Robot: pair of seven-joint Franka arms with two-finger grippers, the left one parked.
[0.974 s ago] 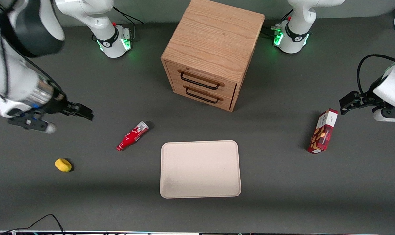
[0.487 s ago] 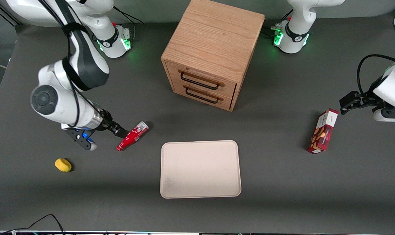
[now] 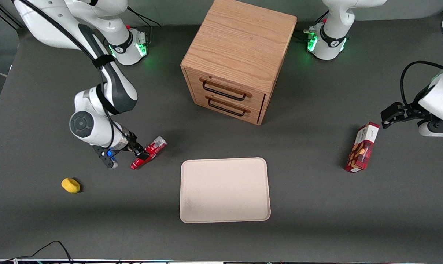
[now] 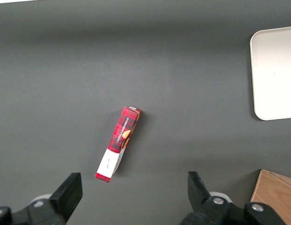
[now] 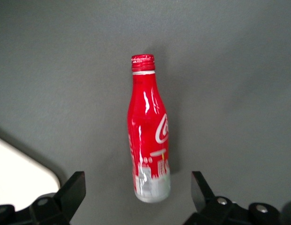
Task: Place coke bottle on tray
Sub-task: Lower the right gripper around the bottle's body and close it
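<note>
- Your right arm has swung in from the working arm's end of the bench over the last second, and the gripper (image 3: 142, 154) has come down over the bottle (image 3: 150, 151); the bottle and tray (image 3: 225, 190) have not shifted.
- You can see the fingers (image 5: 72, 190) spread wide, one on each side of the bottle's silvery base, gripping nothing.
- Your bottle (image 5: 148, 129) lies flat on the bench (image 3: 316, 205), cap end nearer the front camera, base end pointing toward the cabinet (image 3: 239, 58).
- The tray sits just beside the bottle, toward the parked arm's end, not touching it.
- A yellow object (image 3: 70, 185) lies near the working arm's end; a snack box (image 3: 362, 147) lies well apart toward the parked arm's.
</note>
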